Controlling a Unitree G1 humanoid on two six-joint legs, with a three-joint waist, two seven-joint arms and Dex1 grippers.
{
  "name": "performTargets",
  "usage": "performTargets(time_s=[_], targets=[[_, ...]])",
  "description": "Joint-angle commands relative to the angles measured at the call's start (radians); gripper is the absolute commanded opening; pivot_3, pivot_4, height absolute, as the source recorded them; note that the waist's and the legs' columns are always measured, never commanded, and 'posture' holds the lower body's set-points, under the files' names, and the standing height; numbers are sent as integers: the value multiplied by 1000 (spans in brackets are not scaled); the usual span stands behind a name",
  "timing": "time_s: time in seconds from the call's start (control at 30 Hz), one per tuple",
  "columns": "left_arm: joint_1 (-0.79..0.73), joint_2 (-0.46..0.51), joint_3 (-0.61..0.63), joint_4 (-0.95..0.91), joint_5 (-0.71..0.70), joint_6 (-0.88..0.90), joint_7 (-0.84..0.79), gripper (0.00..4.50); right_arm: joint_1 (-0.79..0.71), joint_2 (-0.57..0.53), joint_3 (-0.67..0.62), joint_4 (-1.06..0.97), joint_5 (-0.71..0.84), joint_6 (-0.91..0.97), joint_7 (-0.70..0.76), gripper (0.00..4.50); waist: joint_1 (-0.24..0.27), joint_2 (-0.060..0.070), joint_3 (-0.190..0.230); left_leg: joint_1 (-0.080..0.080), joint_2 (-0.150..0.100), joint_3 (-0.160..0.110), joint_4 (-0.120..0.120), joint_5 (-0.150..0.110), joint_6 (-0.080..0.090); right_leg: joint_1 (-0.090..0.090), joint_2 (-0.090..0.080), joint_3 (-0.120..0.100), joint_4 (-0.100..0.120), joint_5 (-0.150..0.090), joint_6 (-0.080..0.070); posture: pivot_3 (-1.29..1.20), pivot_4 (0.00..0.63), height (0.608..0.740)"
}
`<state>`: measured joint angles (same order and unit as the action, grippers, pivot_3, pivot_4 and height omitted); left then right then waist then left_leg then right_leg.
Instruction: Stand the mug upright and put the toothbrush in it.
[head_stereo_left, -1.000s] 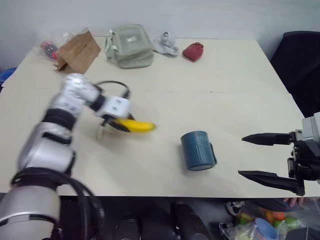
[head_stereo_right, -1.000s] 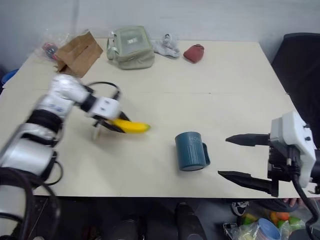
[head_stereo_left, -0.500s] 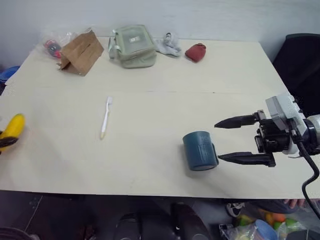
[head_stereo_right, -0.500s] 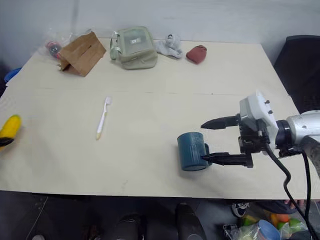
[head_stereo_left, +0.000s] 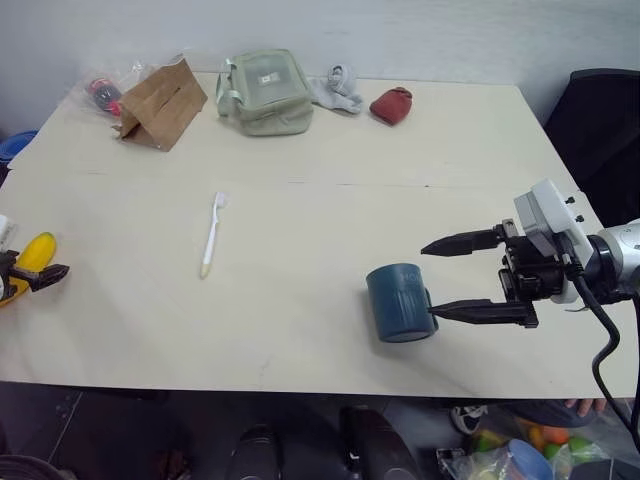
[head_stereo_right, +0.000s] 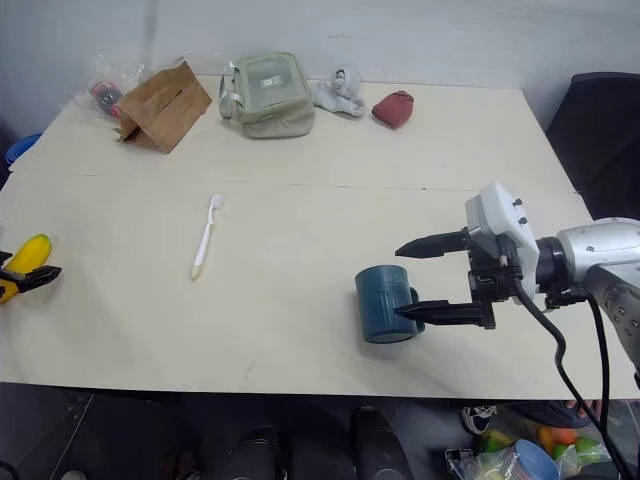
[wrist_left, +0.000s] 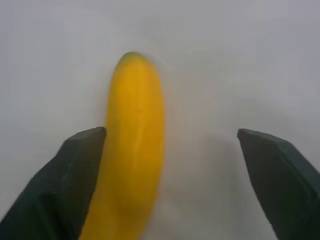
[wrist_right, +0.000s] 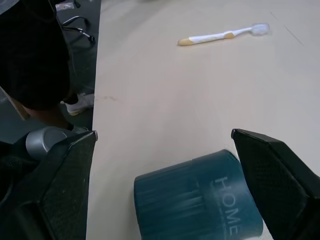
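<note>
Your right gripper (head_stereo_right: 412, 279) is spread wide beside the mug (head_stereo_right: 380, 303), which lies tipped near the desk's (head_stereo_right: 300, 340) front edge; straddle its body squarely before closing, clear of the handle.

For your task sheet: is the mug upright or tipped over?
Tipped: the mug lies on its side on the table, its lettering running sideways in the right wrist view.

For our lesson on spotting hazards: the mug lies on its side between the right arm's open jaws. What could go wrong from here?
1. The mug is round and lying down, so it may roll away when the right gripper closes.
2. Its handle faces that gripper, so a jaw may catch it and twist the mug.
3. The banana sits at the table edge beside the open left gripper and could be knocked off.
</note>
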<state>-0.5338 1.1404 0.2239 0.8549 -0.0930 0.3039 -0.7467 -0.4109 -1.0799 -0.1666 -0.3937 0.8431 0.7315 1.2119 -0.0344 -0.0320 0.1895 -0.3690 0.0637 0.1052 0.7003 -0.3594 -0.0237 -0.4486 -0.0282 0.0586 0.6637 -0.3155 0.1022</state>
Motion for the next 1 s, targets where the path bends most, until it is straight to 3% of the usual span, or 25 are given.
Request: performTargets(time_s=[0.03,0.13,0.3,0.47,0.6,0.77,0.87,0.97,1.0], targets=[[-10,60,24,-71,-13,28,-45,4478,36,-1,-89,-50,44,39,-53,4500,3,-1,0,0,0,0,0,0,0,0,0,0,0,0,0,0,150,740],[-39,84,86,-170,-102,122,-134,4478,107,7,-174,-80,96,89,-104,4500,6,-2,-1,-1,0,0,0,0,0,0,0,0,0,0,0,0,150,740],[-17,44,228,-649,-523,459,-424,4478,252,31,-314,-111,177,198,-225,4500,17,-4,-3,-1,0,-1,1,0,0,2,-2,-2,-1,0,0,0,150,740],[-20,-3,146,-1002,-763,601,-524,4478,381,53,-404,-124,256,320,-345,4500,17,-3,-3,1,-2,-1,1,0,0,4,-3,0,-1,0,0,0,150,740],[-31,-54,-27,-1152,-742,542,-577,4478,437,92,-361,-137,140,314,-505,4500,4,-2,-4,2,-3,-2,1,0,0,4,-1,2,-3,0,0,0,150,740],[-50,-78,-134,-1185,-680,448,-627,4478,402,200,-308,-135,147,394,-709,4500,-4,-1,-4,3,-2,-3,0,0,-1,3,3,5,-3,0,0,0,150,740],[-81,-102,-196,-1171,-629,379,-654,4500,375,310,-253,-140,138,414,-833,3880,0,-1,-4,3,-2,-2,1,0,-1,3,3,4,-3,0,0,0,150,740],[-120,-138,-228,-1146,-596,346,-648,4500,375,342,-201,-154,109,427,-873,2933,6,1,-4,2,-3,-2,1,0,-1,3,3,5,-4,0,0,0,150,740],[-127,-143,-232,-1141,-590,338,-649,4500,373,347,-195,-156,113,433,-881,2933,8,1,-4,2,-3,-2,1,0,-1,3,3,5,-4,0,0,0,150,740]])
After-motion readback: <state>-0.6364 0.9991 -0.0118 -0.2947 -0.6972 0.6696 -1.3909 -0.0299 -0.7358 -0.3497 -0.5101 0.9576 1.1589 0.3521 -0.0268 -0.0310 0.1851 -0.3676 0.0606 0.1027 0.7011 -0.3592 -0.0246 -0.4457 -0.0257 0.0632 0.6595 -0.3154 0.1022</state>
